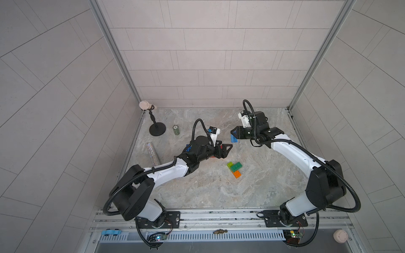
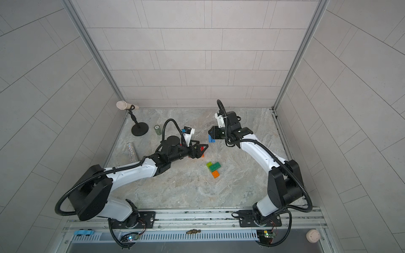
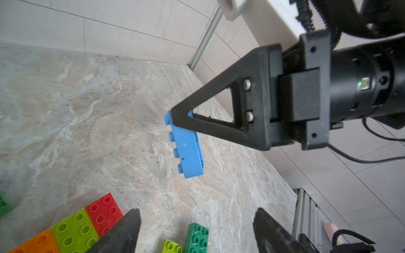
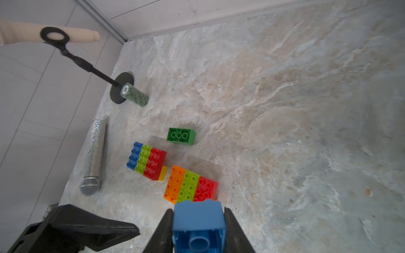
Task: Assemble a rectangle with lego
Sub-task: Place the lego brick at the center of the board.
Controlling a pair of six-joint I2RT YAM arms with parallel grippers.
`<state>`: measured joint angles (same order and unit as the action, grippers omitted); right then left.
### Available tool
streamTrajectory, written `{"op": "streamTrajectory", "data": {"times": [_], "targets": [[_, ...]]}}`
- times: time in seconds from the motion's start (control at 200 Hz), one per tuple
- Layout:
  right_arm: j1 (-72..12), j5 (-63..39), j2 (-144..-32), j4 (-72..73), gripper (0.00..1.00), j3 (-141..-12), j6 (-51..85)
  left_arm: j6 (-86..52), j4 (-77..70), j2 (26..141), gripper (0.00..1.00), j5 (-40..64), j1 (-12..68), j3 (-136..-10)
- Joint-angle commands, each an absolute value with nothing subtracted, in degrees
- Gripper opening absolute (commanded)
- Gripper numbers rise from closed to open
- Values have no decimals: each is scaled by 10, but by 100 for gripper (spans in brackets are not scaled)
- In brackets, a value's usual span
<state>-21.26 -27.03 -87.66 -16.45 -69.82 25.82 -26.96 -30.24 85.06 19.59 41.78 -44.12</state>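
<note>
In both top views the right gripper [image 1: 233, 132] sits just right of centre. Its jaws are clamped on one end of a blue brick [image 1: 234, 138], which hangs over the marble table [image 1: 263, 186]. The left gripper [image 1: 225, 147] faces it from left of centre, near but apart. I cannot tell from here how far its jaws are spread. Lower, between the two, lies a small cluster [image 1: 235, 169] of lime, dark green and orange bricks. A green can [image 1: 176, 130], a black stand [image 1: 157, 129] and a glittery microphone [image 1: 153, 153] fill the table's left side.

The left wrist view settles the left gripper [image 3: 197, 211]: its jaws are wide open with a lime and a dark green brick in view between them. A row of orange, lime and red bricks [image 3: 76, 230] lies just beside one finger. The blue brick [image 3: 186, 151] shows side-on and tilted.

The right wrist view alone shows the blue brick's hollow underside, squeezed between both fingers [image 4: 162, 232]. It also shows what the left arm hides from above: a blue-lime-red block [image 4: 146, 161] with a yellow brick [image 4: 163, 173] under its edge, and a lone dark green brick [image 4: 180, 135] upside down.
</note>
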Motion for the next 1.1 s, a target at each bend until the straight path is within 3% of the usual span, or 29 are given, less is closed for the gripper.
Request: {"op": "streamTrajectory", "data": {"times": [0.0,0.335,0.706,0.831,1.091], "targets": [[-219,-350,-856,-126,21,-693,252,-262,-345,859,81,247,410,-452],[-235,-494,-855,-156,21,-726,195,-295,-402,853,62,331,367,-452],[-244,-528,-852,-155,23,-737,190,-328,-435,863,36,361,357,-457],[-245,-530,-854,-162,29,-743,190,-326,-429,861,26,360,357,-459],[-229,-491,-836,-185,52,-737,189,-238,-295,838,21,328,353,-460]]}}
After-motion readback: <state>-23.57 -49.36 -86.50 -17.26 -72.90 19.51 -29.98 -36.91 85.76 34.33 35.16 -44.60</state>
